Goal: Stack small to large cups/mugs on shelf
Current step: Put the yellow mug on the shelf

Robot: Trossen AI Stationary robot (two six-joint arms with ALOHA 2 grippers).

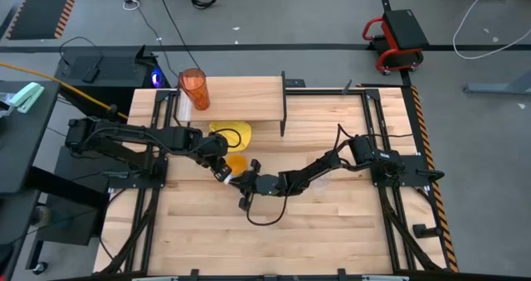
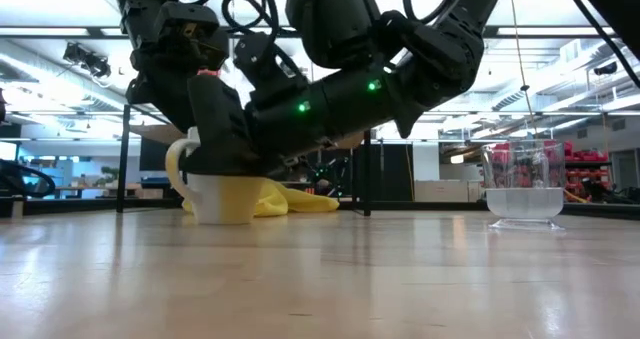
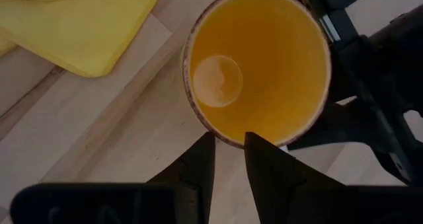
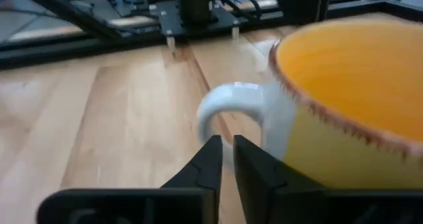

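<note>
We are seeing both tools crowding one orange mug at mid-bench, just beside the yellow cloth. The left tool, fingers nearly pressed together, is pointing at its rim; the right tool (also nearly closed) is nosing at the white handle. One tumbler is standing on the shelf; one clear cup is sitting apart on open bench.

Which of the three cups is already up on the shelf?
Only the tall orange-red tumbler, standing at the left end of the shelf. The orange mug sits on the table between both grippers, and the clear cup is also on the table.
</note>
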